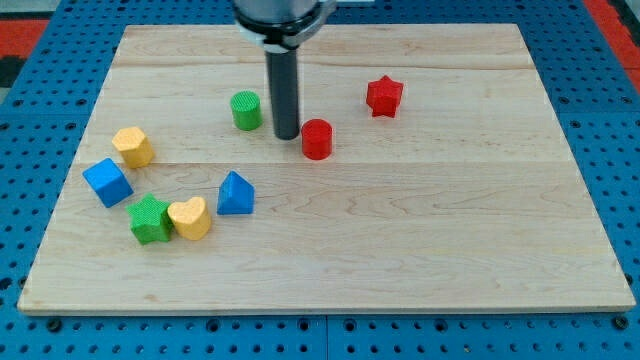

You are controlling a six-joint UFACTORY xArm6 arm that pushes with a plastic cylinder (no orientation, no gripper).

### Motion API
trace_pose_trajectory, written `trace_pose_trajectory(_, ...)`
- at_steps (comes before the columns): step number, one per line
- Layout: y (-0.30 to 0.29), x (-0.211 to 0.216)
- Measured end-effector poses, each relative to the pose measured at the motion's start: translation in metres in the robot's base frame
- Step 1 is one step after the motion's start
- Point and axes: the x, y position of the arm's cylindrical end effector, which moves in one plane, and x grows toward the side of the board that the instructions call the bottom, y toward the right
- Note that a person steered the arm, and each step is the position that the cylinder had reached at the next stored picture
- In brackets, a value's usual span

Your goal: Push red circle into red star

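Observation:
The red circle (317,138) is a short red cylinder near the middle of the wooden board (400,250). The red star (384,96) lies to its upper right, a clear gap apart. My tip (287,136) stands just left of the red circle, close to it; whether they touch I cannot tell. The rod rises from there to the view's top.
A green circle (246,110) sits just left of the rod. At the left are a yellow hexagon block (133,146), a blue cube (107,182), a green star (150,220), a yellow heart (190,217) and a blue triangular block (235,194).

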Motion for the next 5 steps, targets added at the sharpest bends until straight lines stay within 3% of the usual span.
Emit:
trace_pose_trajectory(1, -0.028, 0.017)
trace_pose_trajectory(2, -0.006, 0.044)
trace_pose_trajectory(4, 0.121, -0.012)
trace_pose_trajectory(5, 0.157, -0.016)
